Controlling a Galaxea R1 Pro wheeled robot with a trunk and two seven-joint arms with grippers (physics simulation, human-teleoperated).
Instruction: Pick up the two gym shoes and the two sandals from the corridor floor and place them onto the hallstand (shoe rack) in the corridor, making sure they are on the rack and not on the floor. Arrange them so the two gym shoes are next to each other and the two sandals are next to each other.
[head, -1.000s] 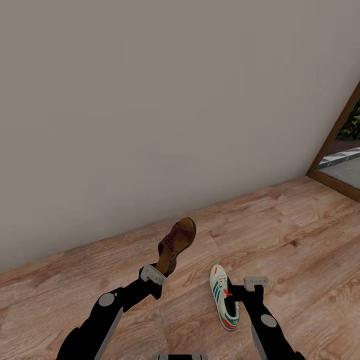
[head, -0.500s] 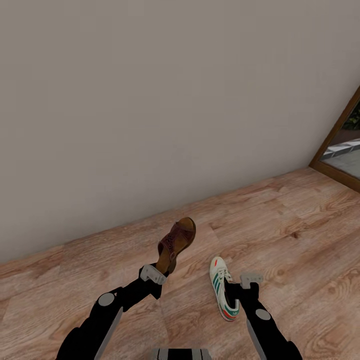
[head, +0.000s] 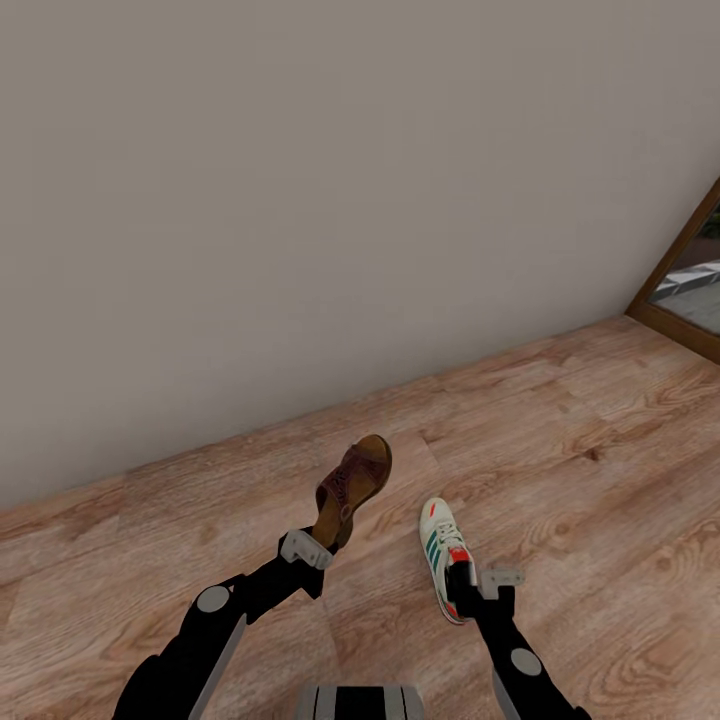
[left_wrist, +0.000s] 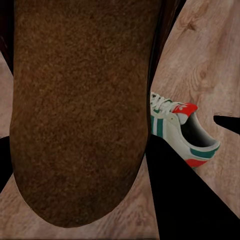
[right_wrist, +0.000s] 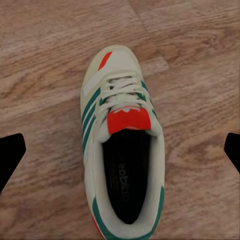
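Black arm links rise from the near edge of the head view, one on each side of the robot's trunk. On the left, the left gripper (head: 318, 545) holds a brown sandal (head: 352, 487) by its heel end; the sandal stands tilted up off the wood floor (head: 600, 470), toe end highest and leaning toward the wall. From the left wrist camera the sandal's rough brown sole (left_wrist: 80, 110) sits right against the lens between the dark fingers (left_wrist: 185, 200), so the grip is closed on it, though the exact contact points cannot be made out. On the right, the right gripper (head: 470, 588) sits over the heel end of a white sneaker (head: 443, 555) with green side stripes and a red tongue label. From the right wrist camera the sneaker (right_wrist: 122, 150) lies upright on the planks, toe pointing away, its black lining showing, and the two finger tips (right_wrist: 10, 157) stand spread wide at either edge, well apart from the shoe's sides; the jaws are fully open and hold nothing. The sneaker (left_wrist: 177, 132) also appears beside the sandal in the left wrist camera, resting flat on the floor. The sandal and sneaker are near each other, sandal to the left. Beyond them the floor runs to a plain beige wall (head: 350, 200). At the far right stands a wooden door frame (head: 675, 270) with glass.
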